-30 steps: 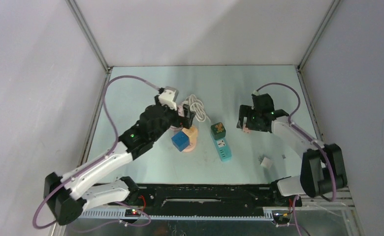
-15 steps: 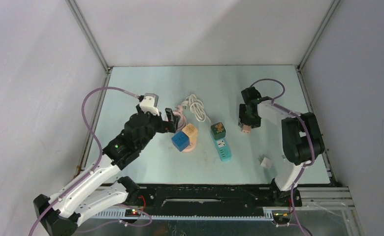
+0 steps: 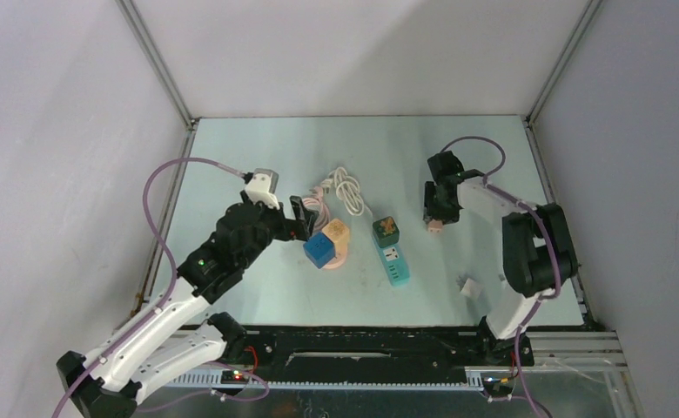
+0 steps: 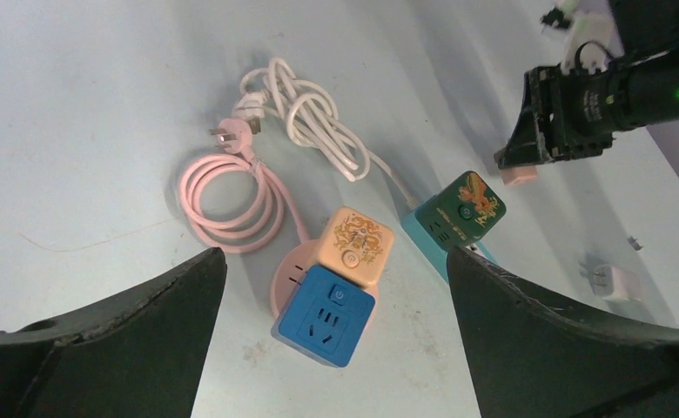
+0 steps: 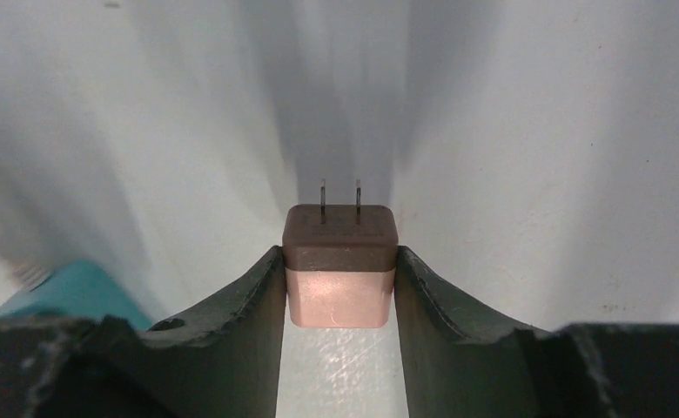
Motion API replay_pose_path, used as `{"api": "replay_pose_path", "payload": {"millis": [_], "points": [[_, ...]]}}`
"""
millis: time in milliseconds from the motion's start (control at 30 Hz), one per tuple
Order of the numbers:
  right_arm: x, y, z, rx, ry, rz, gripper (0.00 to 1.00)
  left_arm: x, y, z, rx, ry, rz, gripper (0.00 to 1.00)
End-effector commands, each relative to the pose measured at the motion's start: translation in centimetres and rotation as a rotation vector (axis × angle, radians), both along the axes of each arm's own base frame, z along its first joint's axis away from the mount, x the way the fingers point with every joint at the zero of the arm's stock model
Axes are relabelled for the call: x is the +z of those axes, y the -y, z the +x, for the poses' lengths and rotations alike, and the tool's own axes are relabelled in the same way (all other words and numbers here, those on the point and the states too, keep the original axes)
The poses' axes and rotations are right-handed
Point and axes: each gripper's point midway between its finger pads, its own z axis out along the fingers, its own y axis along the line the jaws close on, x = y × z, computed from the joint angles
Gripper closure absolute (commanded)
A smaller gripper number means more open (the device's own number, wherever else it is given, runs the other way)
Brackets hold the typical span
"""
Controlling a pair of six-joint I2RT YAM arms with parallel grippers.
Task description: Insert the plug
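Observation:
My right gripper [image 3: 436, 220] is shut on the plug [image 5: 340, 294], a small pink block with a brown face and two metal prongs pointing away from me. The fingers press on both of its sides, just above the table. In the top view the plug [image 3: 435, 230] sits right of the teal power strip [image 3: 394, 261], which carries a dark green cube adapter [image 3: 387, 229]. My left gripper [image 4: 332, 261] hangs wide open above a blue cube socket [image 4: 327, 313] and an orange cube [image 4: 355, 246] on a pink round base [image 3: 342, 259], holding nothing.
A coiled pink cable [image 4: 230, 202] and a knotted white cable [image 4: 305, 113] lie behind the cubes. A small white adapter [image 3: 470, 288] rests near the front right. Metal frame rails border the table on both sides.
My right gripper has closed its fingers onto the pink plug, and its arm has folded up over it. The left arm has drawn back to the left, still open.

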Motion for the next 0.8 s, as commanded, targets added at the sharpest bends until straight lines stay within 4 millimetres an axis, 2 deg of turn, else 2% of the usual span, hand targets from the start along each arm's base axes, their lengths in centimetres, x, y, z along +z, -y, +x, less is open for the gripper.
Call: {"api": "replay_pose_path", "payload": {"millis": [0,100,133,233,400,467,633,767], "points": [[7.3,-2.5,0.8,0.031,0.192,0.137,0.71,-0.7,1.6,-0.1,-0.063,-0.03,-0.047,0.0],[11.6,-3.8,0.3,0.039,0.311,0.249,0.72,-0.2,3.3,0.1,-0.126,-0.01,-0.092,0.01],[13.8,-4.1,0.0,0.041,0.374,0.3,0.72,0.5,4.0,0.3,-0.148,0.019,-0.123,0.01],[18.6,-5.7,-1.1,0.035,0.511,0.474,0.74,2.4,6.2,0.2,-0.25,0.094,-0.201,0.02],[24.6,-8.0,-3.4,-0.012,0.665,0.763,0.76,6.2,9.2,-0.2,-0.383,0.273,-0.274,0.04],[26.3,-9.0,-4.3,-0.034,0.702,0.876,0.77,8.1,10.5,-1.3,-0.47,0.388,-0.295,0.06],[29.6,-10.0,-6.4,-0.113,0.776,1.07,0.78,11.7,12.0,-3.4,-0.559,0.627,-0.337,0.07],[32.2,-10.7,-8.3,-0.158,0.847,1.197,0.79,13.3,13.0,-3.8,-0.583,0.656,-0.43,0.1]]}}
